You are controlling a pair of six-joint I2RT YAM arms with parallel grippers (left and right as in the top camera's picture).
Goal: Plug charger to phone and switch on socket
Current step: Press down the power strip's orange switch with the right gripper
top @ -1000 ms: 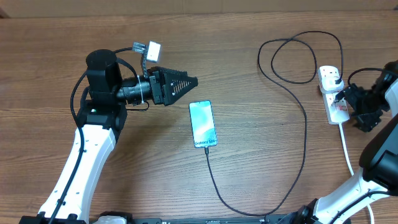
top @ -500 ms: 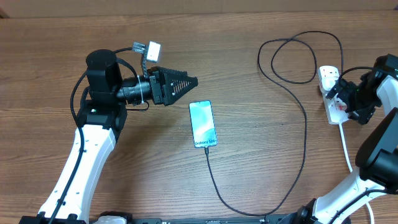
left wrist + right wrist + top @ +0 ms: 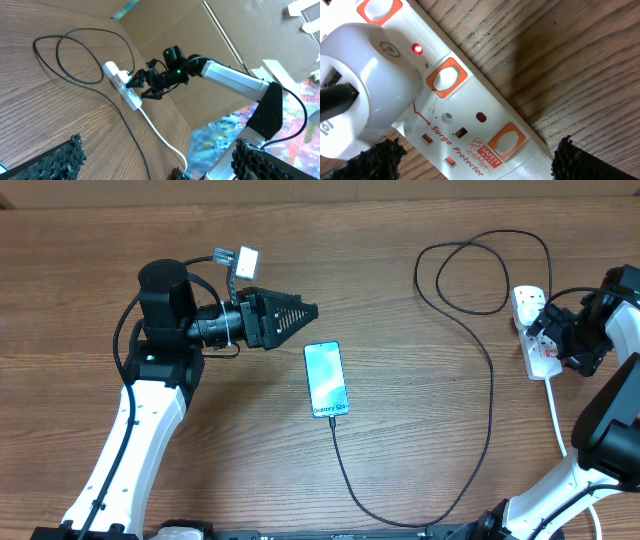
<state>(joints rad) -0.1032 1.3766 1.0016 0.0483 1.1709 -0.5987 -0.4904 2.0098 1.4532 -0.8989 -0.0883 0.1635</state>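
phone (image 3: pixel 326 379) mid-bench (image 3: pixel 400 240), screen up | charger (image 3: pixel 490 380) runs from its near edge, loops right to white plug (image 3: pixel 365 75) in socket (image 3: pixel 537 348), far right; red lamp (image 3: pixel 417 49) lit | right tool (image 3: pixel 475 162) wide apart over socket | left tool (image 3: pixel 312 308) wide, far-left of phone, clear of it

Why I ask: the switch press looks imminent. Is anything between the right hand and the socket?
Nothing visible does. The right hand hangs just over the socket, and its orange-framed switch lies bare beneath it.

Overhead looks down; both wrists share the socket (image 3: pixel 465 112), right nearest
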